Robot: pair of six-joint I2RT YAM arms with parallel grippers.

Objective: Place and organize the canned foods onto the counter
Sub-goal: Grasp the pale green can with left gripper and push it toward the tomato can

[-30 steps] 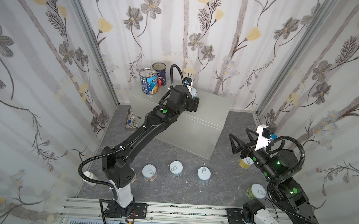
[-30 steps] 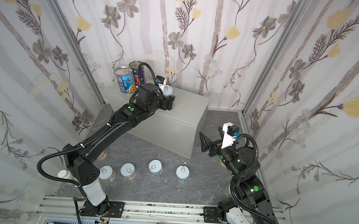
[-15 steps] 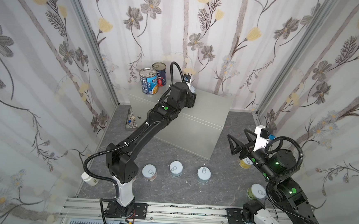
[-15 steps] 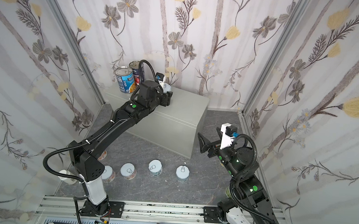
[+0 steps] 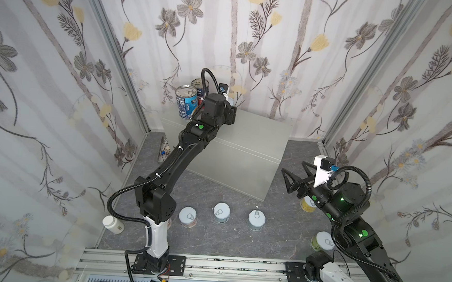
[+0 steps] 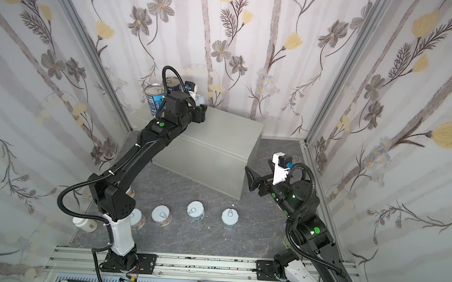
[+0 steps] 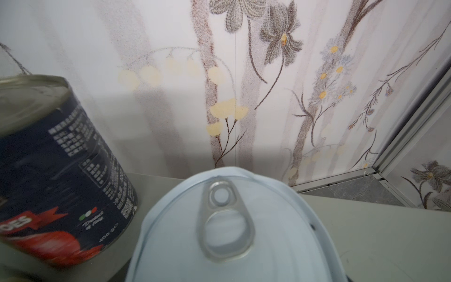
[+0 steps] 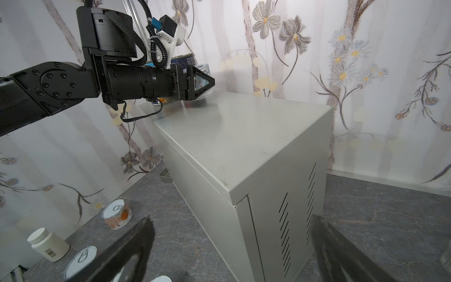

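Observation:
The counter [image 5: 246, 137] [image 6: 219, 136] is a light-grey metal cabinet. Two tall cans, blue [image 5: 185, 101] and navy-red [image 5: 200, 87], stand at its back left corner. My left gripper [image 5: 230, 112] [image 6: 201, 113] [image 8: 202, 83] is shut on a short can with a pale blue pull-tab lid [image 7: 229, 232] [image 8: 205, 69], low over the counter top beside the navy-red can [image 7: 61, 171]. My right gripper [image 5: 294, 168] [image 8: 231, 219] hangs open and empty by the counter's right end, above the floor. Short cans [image 5: 188, 216] [image 5: 222, 212] [image 5: 256, 220] stand in a row on the floor.
Two more short cans [image 5: 307, 204] [image 5: 322, 240] sit on the floor under my right arm, and one with an orange label [image 8: 117, 216] near the left arm's base. A white pill bottle [image 5: 112, 224] stands at the front left. Patterned walls close in on three sides.
My left gripper has carried the short can back and to the left across the counter top, closer to the tall cans. My right gripper has drifted slightly left, still open.

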